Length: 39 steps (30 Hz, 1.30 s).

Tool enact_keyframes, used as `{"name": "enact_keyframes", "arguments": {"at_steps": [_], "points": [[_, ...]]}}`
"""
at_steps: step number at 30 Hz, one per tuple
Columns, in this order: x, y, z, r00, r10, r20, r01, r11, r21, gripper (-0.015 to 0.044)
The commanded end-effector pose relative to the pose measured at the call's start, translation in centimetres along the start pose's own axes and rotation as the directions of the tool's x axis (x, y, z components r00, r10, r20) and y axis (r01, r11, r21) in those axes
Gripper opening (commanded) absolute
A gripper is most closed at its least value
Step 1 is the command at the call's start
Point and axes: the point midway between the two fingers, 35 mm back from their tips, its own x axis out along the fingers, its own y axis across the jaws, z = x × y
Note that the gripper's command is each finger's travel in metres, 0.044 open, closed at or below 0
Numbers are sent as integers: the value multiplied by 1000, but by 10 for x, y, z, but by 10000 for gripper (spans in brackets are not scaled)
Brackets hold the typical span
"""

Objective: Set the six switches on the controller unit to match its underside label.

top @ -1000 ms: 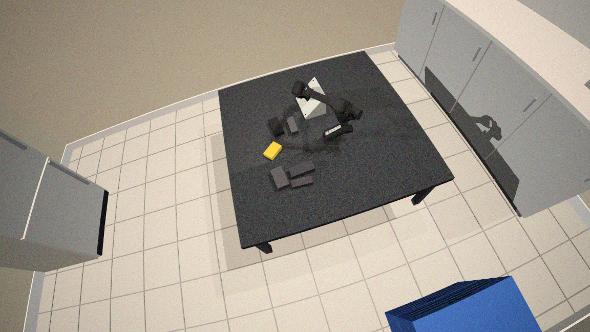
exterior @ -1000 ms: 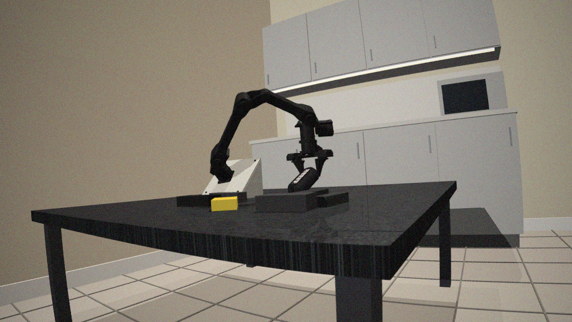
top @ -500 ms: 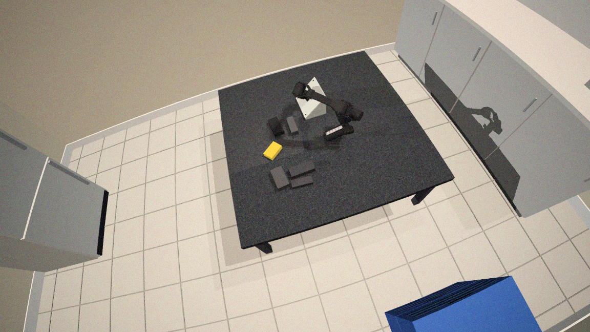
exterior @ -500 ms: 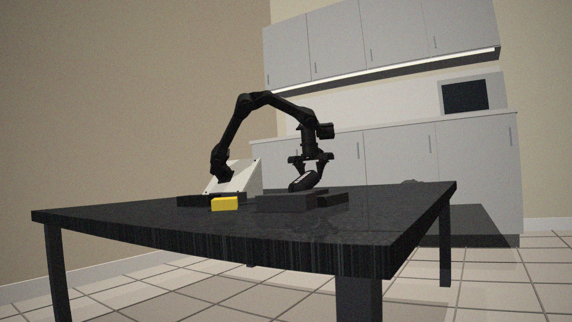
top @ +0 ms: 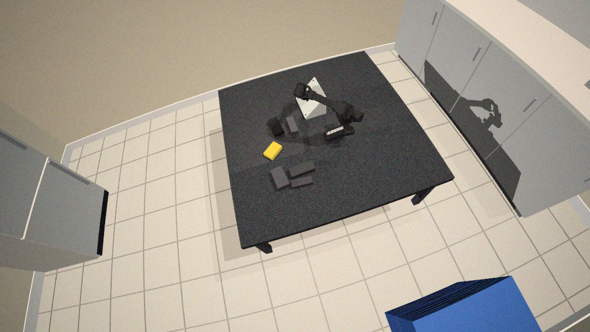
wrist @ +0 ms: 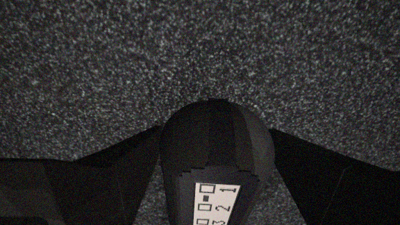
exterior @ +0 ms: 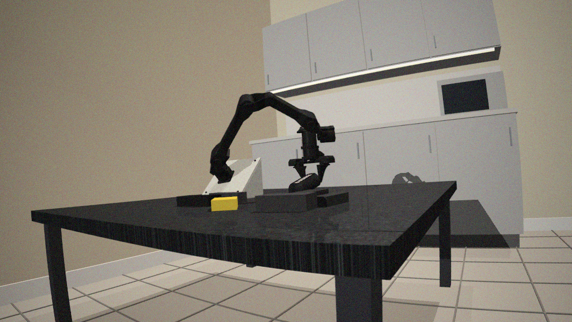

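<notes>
The dark controller unit [top: 350, 130] [exterior: 311, 184] [wrist: 215, 139] is held tilted, its white underside label [top: 334, 130] [exterior: 302, 179] [wrist: 214, 199] turned partly upward. In the wrist view the label shows empty squares beside 1 and 2, and a small filled mark between them. The square beside 3 looks empty but is cut off by the frame edge; the rest of the row is out of view. My gripper [exterior: 311, 178] [wrist: 214, 133] is shut on one rounded end of the unit, a finger on each side. The rocker switches are hidden. I cannot tell whether the low end touches the bench.
On the black bench [top: 350, 185], a white wedge-shaped panel [top: 309, 108] [exterior: 252, 180] stands behind the unit. A black block [top: 275, 126], a grey block [top: 292, 124] and a yellow block [top: 272, 150] [exterior: 224, 204] lie left. Dark grey blocks [top: 279, 177] [exterior: 281, 203] lie toward the front.
</notes>
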Motion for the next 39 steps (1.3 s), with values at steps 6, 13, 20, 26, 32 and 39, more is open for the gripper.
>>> {"name": "enact_keyframes", "arguments": {"at_steps": [6,13,20,26,32,39], "points": [[10,0,-2,1000,4,-17,-4,1000,-6,338],[16,0,0,1000,4,-17,-4,1000,-6,338],[21,0,1,1000,4,-17,-4,1000,-6,337],[26,1,2,1000,4,-17,-4,1000,-6,337],[31,1,3,1000,4,-17,-4,1000,-5,337],[31,1,3,1000,5,-14,-5,1000,-3,337]]}}
